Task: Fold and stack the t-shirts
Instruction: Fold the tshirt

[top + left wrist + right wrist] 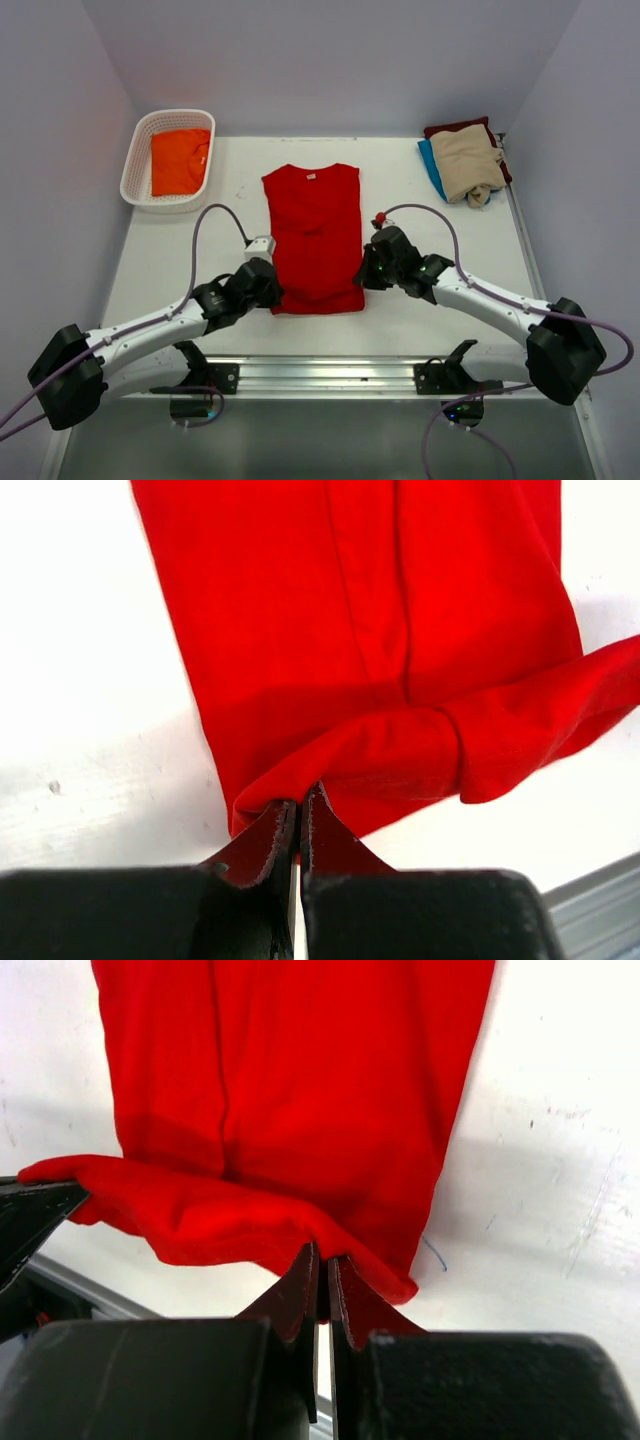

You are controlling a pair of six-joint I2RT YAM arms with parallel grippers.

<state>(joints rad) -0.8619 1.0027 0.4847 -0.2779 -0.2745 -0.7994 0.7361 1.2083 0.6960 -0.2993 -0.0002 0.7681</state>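
Observation:
The bright red t-shirt (314, 232) lies in the middle of the table, folded into a long strip, with its white tag (310, 176) at the far end. My left gripper (272, 290) is shut on the near-left corner of its hem (290, 780). My right gripper (364, 272) is shut on the near-right corner (345, 1245). The hem is lifted and curled between them. An orange t-shirt (180, 160) lies in the white basket (137, 160). Beige (468, 165), blue (432, 165) and maroon (455, 128) t-shirts are piled at the back right.
The basket stands at the back left. White walls close in the table on three sides. A metal rail (330, 375) runs along the near edge between the arm bases.

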